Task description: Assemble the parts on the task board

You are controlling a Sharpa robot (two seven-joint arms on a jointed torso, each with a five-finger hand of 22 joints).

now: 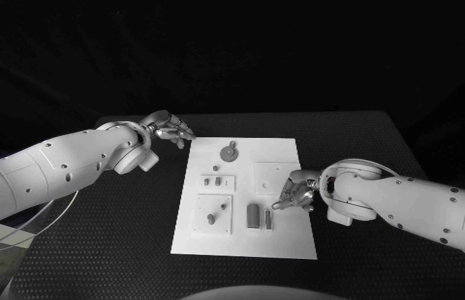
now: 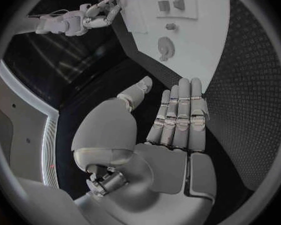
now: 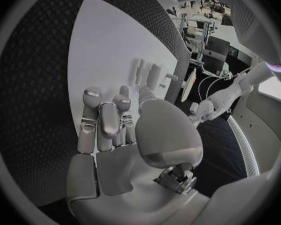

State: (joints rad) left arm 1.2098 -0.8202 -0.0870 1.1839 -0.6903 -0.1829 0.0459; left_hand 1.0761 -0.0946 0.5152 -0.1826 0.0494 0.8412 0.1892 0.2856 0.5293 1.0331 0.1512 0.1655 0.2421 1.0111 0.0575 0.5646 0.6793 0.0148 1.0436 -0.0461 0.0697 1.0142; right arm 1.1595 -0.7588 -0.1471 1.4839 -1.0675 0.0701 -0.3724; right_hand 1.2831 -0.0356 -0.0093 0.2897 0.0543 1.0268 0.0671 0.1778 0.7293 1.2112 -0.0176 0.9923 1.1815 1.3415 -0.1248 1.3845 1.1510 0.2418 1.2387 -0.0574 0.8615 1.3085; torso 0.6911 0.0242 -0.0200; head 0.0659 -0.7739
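Lying flat in the middle of the black table [image 1: 116, 246], the white task board [image 1: 276, 243] carries its small grey parts: a round disc piece [image 1: 228, 153] near the far end, 2 small pegs [image 1: 212, 181] on an oblong panel just nearer, another panel with 2 studs [image 1: 217, 212] below that, and 2 bars lying flat side by side near the right hand.

For the step in hand, which looks like reaching for 1 of the bars, the fingers should come down from above, straddle a single bar without nudging its neighbour, and close squarely before lifting, so the piece stays steady for seating.

The right hand [image 1: 296, 194] hovers over the board's right half, just beside the bars. Its fingers are curled partly inward and spaced apart; nothing sits between them in the right wrist view, where the right hand [image 3: 115, 130] shows its fingers bent over bare board.

The left hand [image 1: 168, 129] waits off the board's far left corner, fingers extended and loosely together in the left wrist view [image 2: 178, 115], holding nothing.
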